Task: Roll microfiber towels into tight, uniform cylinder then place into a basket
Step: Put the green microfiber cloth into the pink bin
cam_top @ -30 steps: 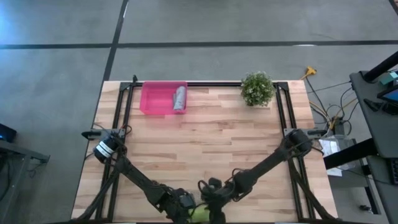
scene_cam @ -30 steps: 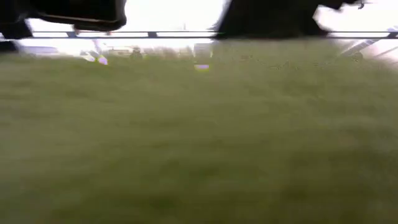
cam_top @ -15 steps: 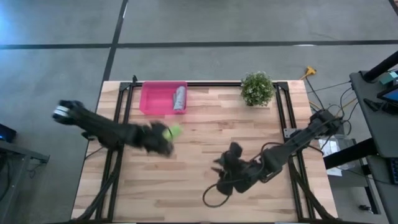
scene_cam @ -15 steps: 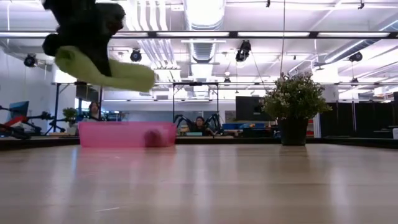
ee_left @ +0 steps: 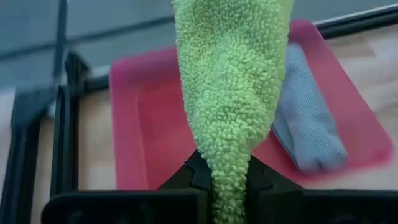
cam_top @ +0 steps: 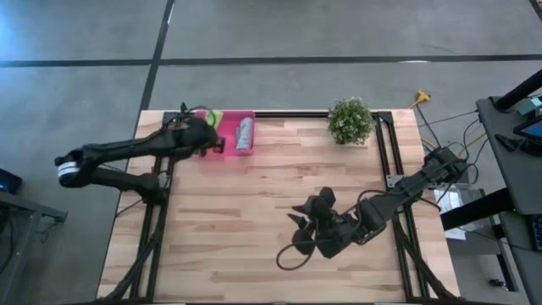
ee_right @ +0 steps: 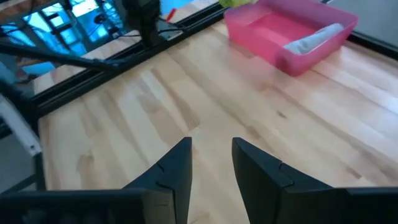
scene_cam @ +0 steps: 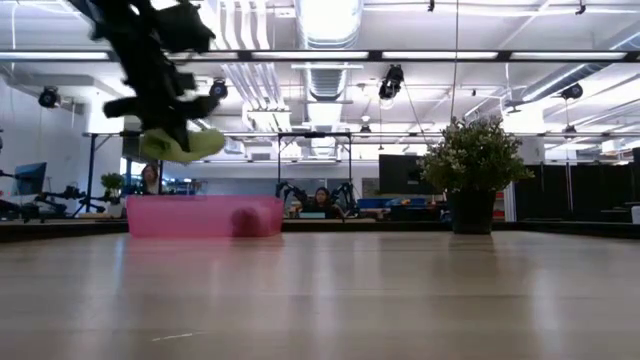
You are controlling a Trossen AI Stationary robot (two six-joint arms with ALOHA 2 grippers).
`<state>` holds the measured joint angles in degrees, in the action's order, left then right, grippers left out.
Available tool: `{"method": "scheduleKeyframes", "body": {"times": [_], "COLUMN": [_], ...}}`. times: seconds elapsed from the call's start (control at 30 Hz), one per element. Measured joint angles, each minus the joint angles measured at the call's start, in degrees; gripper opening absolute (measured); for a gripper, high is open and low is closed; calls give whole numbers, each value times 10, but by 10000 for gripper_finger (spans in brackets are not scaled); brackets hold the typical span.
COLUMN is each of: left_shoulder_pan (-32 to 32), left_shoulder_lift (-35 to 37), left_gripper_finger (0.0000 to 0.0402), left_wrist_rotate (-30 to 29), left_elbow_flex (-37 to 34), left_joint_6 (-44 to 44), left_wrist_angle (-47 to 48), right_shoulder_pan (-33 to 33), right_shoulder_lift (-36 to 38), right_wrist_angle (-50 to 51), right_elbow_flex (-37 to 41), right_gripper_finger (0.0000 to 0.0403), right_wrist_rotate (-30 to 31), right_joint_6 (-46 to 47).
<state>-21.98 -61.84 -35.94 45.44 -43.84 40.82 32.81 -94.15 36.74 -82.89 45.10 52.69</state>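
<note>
L gripper (cam_top: pixel 206 135) is clamped on the rolled lime-green towel (ee_left: pixel 231 93), holding it in the air above the pink basket (cam_top: pixel 203 146) at the table's far-left edge. The grey towel (cam_top: pixel 245 133) lies rolled inside the basket, on the side twd the potted plant (cam_top: pixel 350 120). R gripper (ee_right: pixel 211 163) hangs high over bare tabletop (cam_top: pixel 271 195) near mid-table, w/ fingers a little apart & holding nothing.

left end effector (cam_top: pixel 206 133) raised and clamped; right end effector (ee_right: pixel 210 163) apparently parted, high.
</note>
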Motion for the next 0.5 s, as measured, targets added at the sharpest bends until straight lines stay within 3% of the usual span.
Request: {"method": "scheduleKeyframes", "body": {"times": [0.17, 0.33, 0.5], "left_shoulder_pan": [-67, -96, -95], "left_shoulder_lift": [-133, -273, -334], "left_gripper_finger": [8, 8, 18], "left_wrist_rotate": [1, 45, 94], "left_elbow_flex": [26, 80, 135], "left_joint_6": [97, 93, 60], "left_wrist_angle": [-92, -87, -87], "right_shoulder_pan": [-31, -56, -62], "right_shoulder_lift": [0, 2, 3], "right_wrist_angle": [8, 8, 7], "right_elbow_flex": [0, 0, 0], "right_gripper_finger": [109, 109, 109], "right_wrist_rotate": [-2, -15, -17], "right_joint_6": [1, 52, 73]}}
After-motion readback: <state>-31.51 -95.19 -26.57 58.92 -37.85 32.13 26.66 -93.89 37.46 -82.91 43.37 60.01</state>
